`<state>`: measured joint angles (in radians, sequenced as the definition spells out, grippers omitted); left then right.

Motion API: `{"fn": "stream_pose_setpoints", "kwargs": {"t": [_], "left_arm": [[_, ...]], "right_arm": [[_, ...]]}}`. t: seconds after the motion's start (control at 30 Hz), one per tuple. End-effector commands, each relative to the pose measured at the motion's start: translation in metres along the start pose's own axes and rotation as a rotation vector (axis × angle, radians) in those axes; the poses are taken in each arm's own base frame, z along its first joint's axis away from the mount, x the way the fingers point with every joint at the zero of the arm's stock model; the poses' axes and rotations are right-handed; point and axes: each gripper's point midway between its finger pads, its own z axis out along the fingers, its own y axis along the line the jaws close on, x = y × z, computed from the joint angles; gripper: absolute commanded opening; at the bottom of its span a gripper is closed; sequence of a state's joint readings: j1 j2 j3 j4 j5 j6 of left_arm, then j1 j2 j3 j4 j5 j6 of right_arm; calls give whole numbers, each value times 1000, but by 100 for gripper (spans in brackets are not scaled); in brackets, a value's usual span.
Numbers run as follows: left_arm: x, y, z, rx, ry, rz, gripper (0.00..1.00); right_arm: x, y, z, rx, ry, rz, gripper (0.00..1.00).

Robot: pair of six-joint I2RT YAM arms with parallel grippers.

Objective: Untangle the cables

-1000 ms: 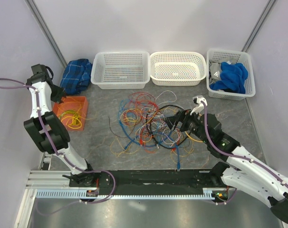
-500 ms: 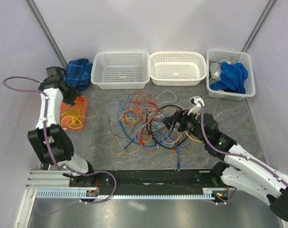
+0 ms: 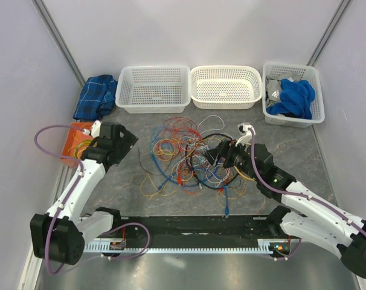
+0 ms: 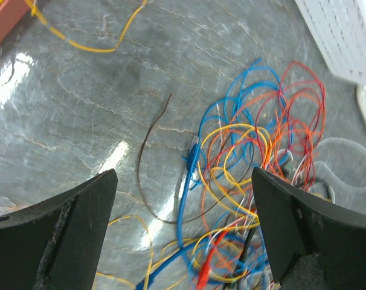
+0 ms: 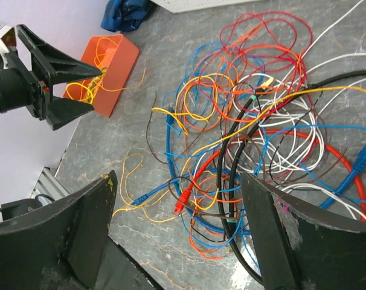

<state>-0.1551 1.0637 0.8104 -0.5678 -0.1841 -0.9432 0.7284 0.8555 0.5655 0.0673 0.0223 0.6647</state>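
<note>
The cables (image 3: pixel 189 158) lie in a tangled heap mid-table: thin yellow, orange, red, blue, white and brown wires with a thicker black loop (image 5: pixel 231 181) through them. My left gripper (image 3: pixel 126 142) hovers left of the heap, open and empty. In the left wrist view the left gripper (image 4: pixel 183 232) frames a blue cable (image 4: pixel 186 193) and the heap's left edge (image 4: pixel 249 151). My right gripper (image 3: pixel 215 156) hangs over the heap's right side, open. In the right wrist view the right gripper (image 5: pixel 180 226) straddles a red plug (image 5: pixel 182 202) and nothing is held.
An orange bin (image 3: pixel 76 140) with yellow wires sits at the left wall, behind the left arm. Three white baskets (image 3: pixel 154 89) (image 3: pixel 225 86) (image 3: pixel 292 93) line the back; the right one holds blue cloth. A blue plaid cloth (image 3: pixel 97 96) lies at the back left. A loose brown wire (image 4: pixel 148 163) lies apart.
The left arm swung down from the orange bin and right towards the heap, and its jaws opened wide. The right gripper crept slightly left over the tangle.
</note>
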Motion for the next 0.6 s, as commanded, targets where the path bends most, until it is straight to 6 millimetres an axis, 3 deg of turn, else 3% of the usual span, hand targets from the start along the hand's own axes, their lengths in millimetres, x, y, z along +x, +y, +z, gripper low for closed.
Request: {"fn": "stream_pose_setpoints", "kwargs": {"t": [0.0,0.23,0.57], "left_arm": [[-28,4,11,-104,-241,-312,99],[-15,43,45,-365,-303,-502,99],[-26,61,73,-522,-401,-517,83]], "right_arm": [[-3,9,4,-37,-12,40,90],[1,5,5,-26,-3,51,90],[4,-6,0,27,11,8,91]]}}
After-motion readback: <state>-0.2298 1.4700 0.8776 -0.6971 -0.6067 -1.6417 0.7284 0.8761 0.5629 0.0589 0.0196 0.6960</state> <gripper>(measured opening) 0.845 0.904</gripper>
